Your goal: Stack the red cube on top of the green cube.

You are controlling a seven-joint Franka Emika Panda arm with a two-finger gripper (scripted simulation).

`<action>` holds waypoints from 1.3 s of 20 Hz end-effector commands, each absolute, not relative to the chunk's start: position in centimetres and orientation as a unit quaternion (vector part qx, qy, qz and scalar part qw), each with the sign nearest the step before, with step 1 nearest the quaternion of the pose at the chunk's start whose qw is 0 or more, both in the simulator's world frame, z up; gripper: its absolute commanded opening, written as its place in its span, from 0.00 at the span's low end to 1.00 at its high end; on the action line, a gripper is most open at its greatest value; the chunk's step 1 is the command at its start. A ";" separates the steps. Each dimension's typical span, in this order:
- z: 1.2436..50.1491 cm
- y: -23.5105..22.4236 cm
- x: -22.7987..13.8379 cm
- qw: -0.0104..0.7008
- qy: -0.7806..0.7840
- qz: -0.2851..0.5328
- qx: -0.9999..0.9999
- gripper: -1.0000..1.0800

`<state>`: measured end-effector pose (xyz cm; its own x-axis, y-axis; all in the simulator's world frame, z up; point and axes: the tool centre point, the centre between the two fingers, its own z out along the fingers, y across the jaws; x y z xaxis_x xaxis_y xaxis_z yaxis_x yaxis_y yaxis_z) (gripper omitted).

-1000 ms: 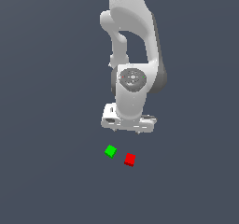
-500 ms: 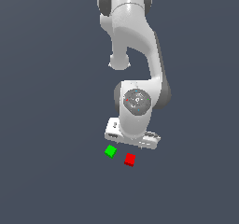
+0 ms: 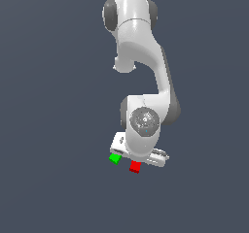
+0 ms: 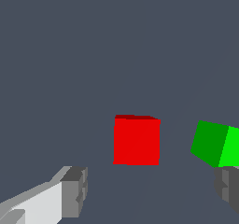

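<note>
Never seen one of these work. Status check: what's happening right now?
Tool open, low over the cubes. Red cube between its fingers, not gripped. Green cube close beside, apart; nothing blocking.

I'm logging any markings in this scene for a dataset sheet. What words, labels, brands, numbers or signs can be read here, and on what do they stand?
None: no readable text shows in either view.
The red cube has plain faces, no markings.
The green cube has plain faces, no markings.
The white arm and the gripper with its fingers carry no label, brand or number.
The dark surface bears no sign.
</note>
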<state>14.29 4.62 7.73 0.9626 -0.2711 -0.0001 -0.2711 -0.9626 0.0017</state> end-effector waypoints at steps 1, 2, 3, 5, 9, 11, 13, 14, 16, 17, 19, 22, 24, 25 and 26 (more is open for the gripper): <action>7.5 4.7 14.8 0.001 -0.142 0.000 0.990 0.96; 7.4 4.7 14.9 0.000 -0.143 0.000 0.990 0.96; 7.3 4.7 15.1 0.000 -0.144 0.000 0.990 0.96; 7.2 4.7 15.3 0.000 -0.146 0.000 0.989 0.96; 7.1 4.7 15.5 0.000 -0.148 0.000 0.989 0.96; 7.1 4.8 15.5 0.000 -0.148 0.000 0.989 0.96; 7.1 4.7 15.5 0.000 -0.148 0.000 0.989 0.96; 7.0 4.7 15.5 0.000 -0.148 0.000 0.989 0.96; 6.5 4.7 15.5 0.000 -0.148 0.000 0.989 0.96; 6.2 4.7 15.5 0.000 -0.148 0.000 0.989 0.96; 5.4 4.7 15.5 0.000 -0.148 0.000 0.989 0.96; 3.7 4.7 15.5 0.000 -0.149 0.000 0.989 0.96; 2.8 4.7 15.5 0.000 -0.149 0.000 0.989 0.96; 2.5 4.7 15.6 0.000 -0.150 0.000 0.989 0.96; 2.3 4.7 15.6 0.000 -0.150 0.000 0.989 0.96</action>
